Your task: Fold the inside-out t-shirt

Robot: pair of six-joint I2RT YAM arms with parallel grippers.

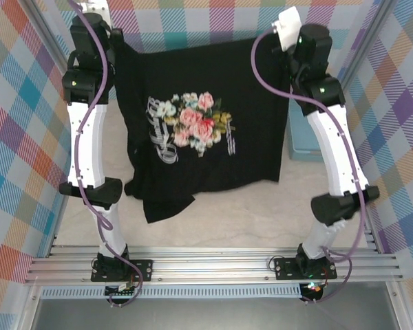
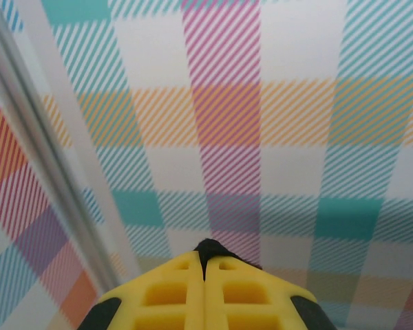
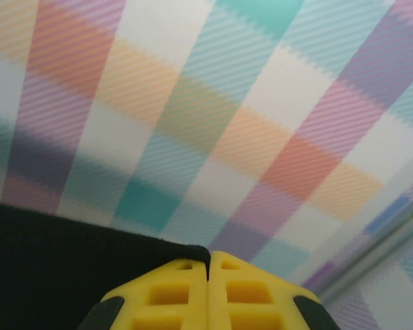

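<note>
The black t-shirt (image 1: pixel 251 148) hangs spread between my two arms, its upper edge lifted at the far end of the table. A floral print (image 1: pixel 193 124) faces the top camera. The shirt's lower end (image 1: pixel 162 203) hangs spread out over the table. In the left wrist view my left gripper (image 2: pixel 206 260) is shut, with a small tip of black cloth (image 2: pixel 208 246) pinched between the yellow fingers. In the right wrist view my right gripper (image 3: pixel 208 265) is shut on the edge of the shirt (image 3: pixel 55 275), which stretches away to the left.
A light-blue basket (image 1: pixel 304 141) stands at the right, partly behind the right arm and the shirt. Checked walls enclose the pale table (image 1: pixel 261 213) on three sides. A metal rail (image 1: pixel 213 265) runs along the near edge by the arm bases.
</note>
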